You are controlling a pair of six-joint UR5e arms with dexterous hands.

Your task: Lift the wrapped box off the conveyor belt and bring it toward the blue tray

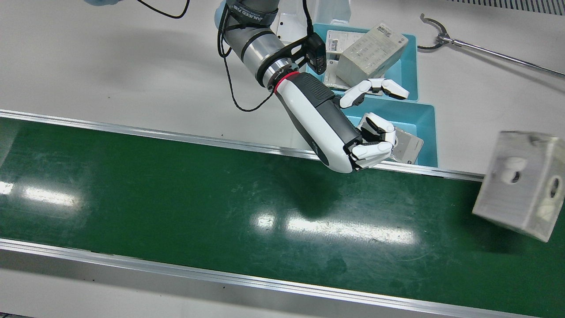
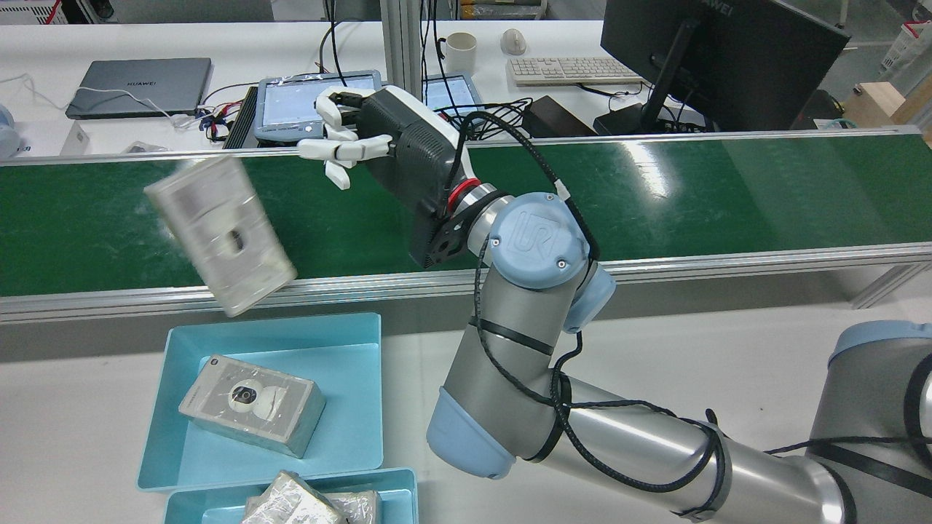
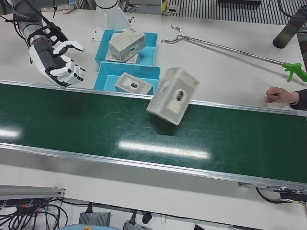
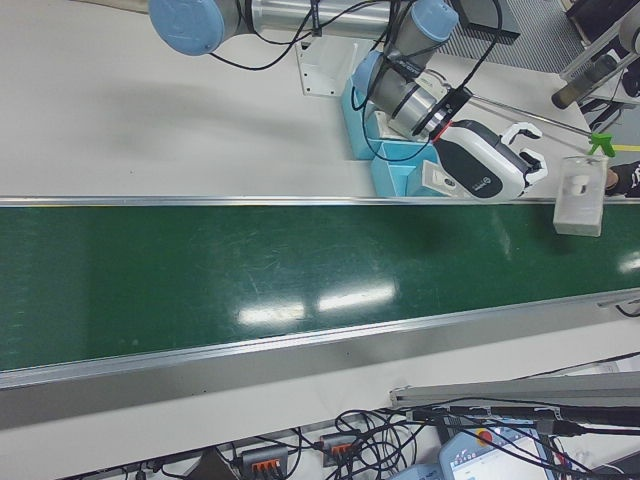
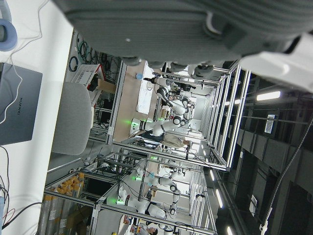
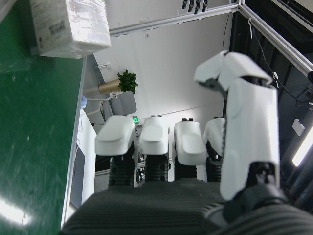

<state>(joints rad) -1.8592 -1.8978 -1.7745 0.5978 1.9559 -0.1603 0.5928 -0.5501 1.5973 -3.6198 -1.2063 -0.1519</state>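
the wrapped box (image 1: pixel 521 185), pale grey with a camera printed on it, sits tilted and blurred over the green conveyor belt (image 1: pixel 185 207), apart from the robot hand (image 1: pixel 353 132), beyond its fingertips.

A grey laptop (image 5: pixel 17 105) lies on a white desk (image 5: pixel 34 44) before metal-framed bays (image 5: pixel 161 161) of white robots (image 5: pixel 166 125).

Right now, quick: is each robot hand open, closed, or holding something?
Left hand: holding nothing; open or closed, cannot tell; only part of it shows.
Right hand: open, holding nothing; the box is apart from it.
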